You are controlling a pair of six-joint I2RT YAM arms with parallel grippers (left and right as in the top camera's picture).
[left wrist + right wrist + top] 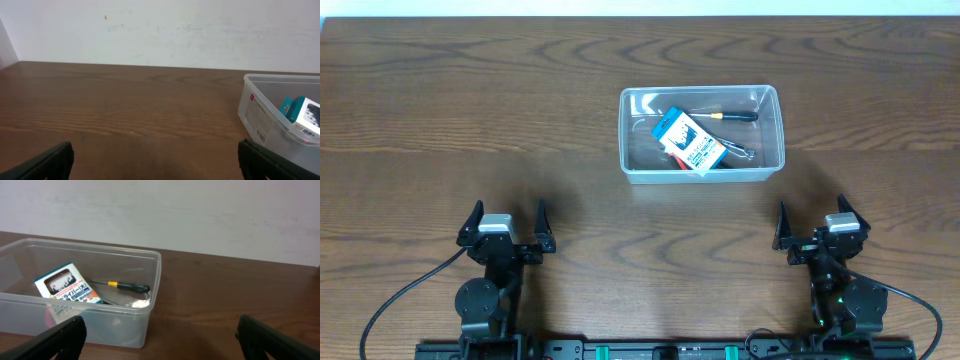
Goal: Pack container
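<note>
Two claws rest at the near edge of your bench (470, 110), one on either side, and both are spread wide with nothing between their fingers. The left claw (508, 215) is over bare wood, and in its wrist view you see only its two dark fingertips at the lower corners with open bench between them. The right claw (815, 213) is gaping just as wide and grips nothing. The container (638, 150) stands upright on the bench, past the middle and over toward the right arm's side. It is well apart from both claws, though nearer the right one. Neither claw touches it. Inside, a blue-and-white box (688, 140) lies tilted across the middle, and a bit of something red (677, 161) shows from under its near edge. A screwdriver (738, 116) with a black handle and a yellow collar lies along the far wall, its handle pointing toward the right end. Beside the box there is a thin silvery metal piece (736, 150), too small for you to tell what it is. From the left wrist view the container shows at the right edge, and from the right wrist view it fills the left half.
</note>
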